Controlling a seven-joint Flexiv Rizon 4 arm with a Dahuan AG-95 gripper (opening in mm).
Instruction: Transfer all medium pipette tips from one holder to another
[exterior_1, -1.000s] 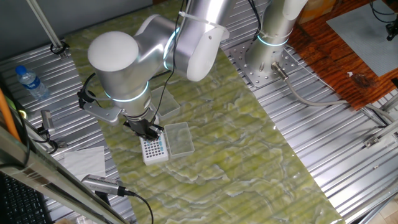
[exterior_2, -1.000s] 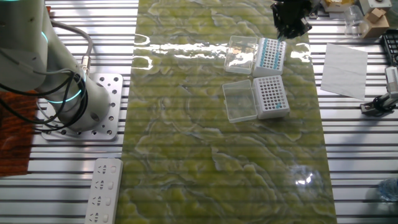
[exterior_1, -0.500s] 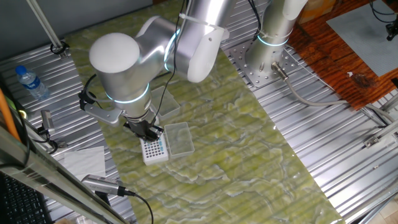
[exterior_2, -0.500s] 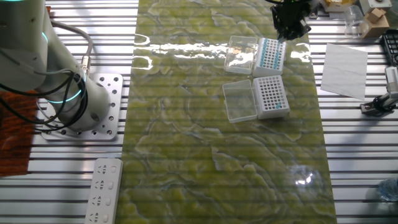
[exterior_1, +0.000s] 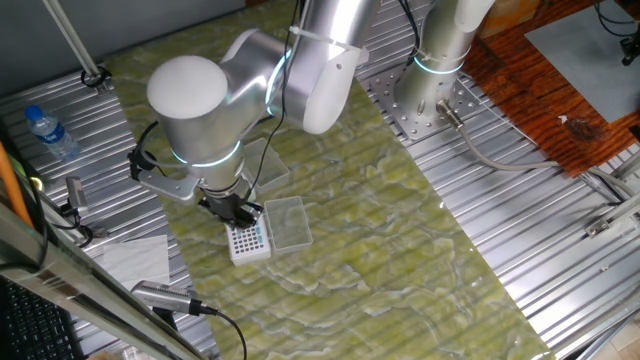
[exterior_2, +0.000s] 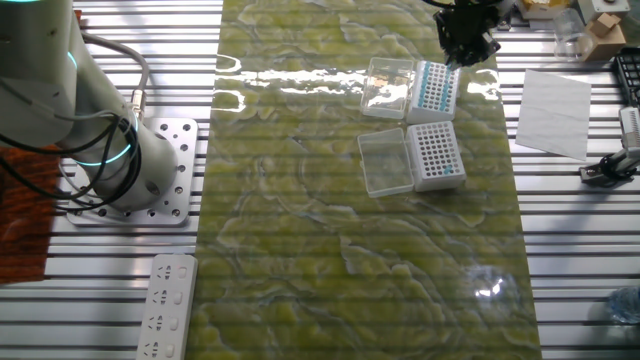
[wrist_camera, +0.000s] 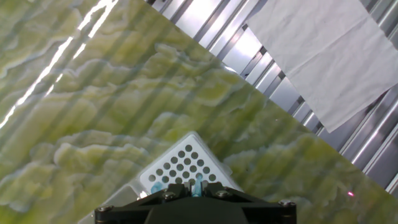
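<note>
The tips stood in blue rows in the far holder; the near holder showed mostly dark holes. One tip sat between the pincer fingers, which looked closed on it above the far holder. Tips are likely featherlight, thin-walled and slick, best pinched gently at the wide collar. Paper lay beside the worktop.
</note>
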